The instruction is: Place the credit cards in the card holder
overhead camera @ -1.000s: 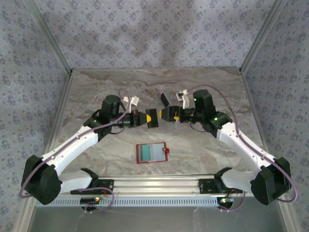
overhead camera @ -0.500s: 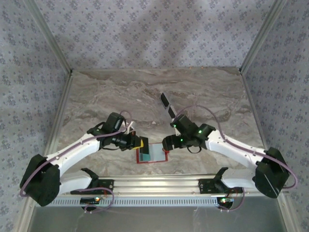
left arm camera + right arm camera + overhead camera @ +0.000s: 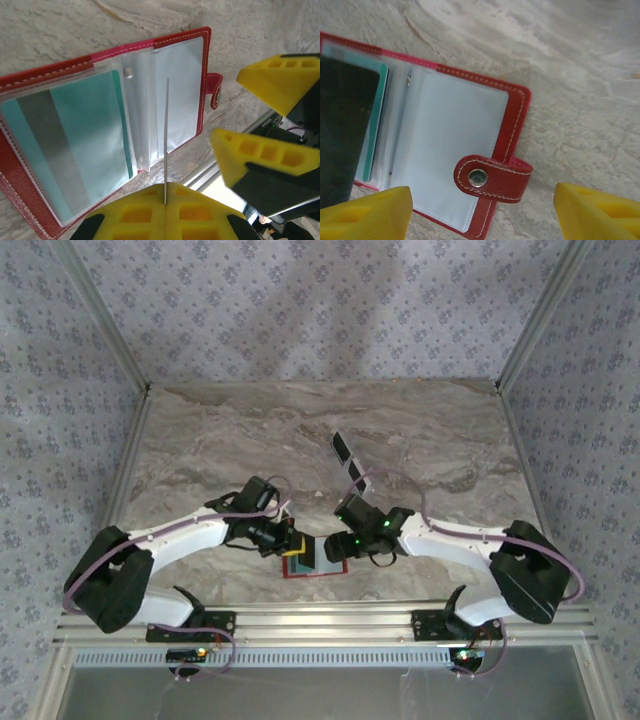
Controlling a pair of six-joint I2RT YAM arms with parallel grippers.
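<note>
Bench (image 3: 220, 430), near edge: my left pincer (image 3: 166, 192) pinches a credit card (image 3: 166, 140) over the card holder (image 3: 50, 72); right pincer (image 3: 480, 210) spread. Next, likely: align with pocket (image 3: 182, 95).

Marbled grey tabletop (image 3: 220, 430), floral-print backdrop (image 3: 320, 310) behind, aluminium rail (image 3: 320, 625) along near edge.

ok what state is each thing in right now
card holder: open, flat on the table, snap strap undone
teal card: tucked inside the card holder
held card: edge-on over the pockets, clamped
left tool: shut on held card
right tool: open above the holder
dark card: loose on the table
</note>
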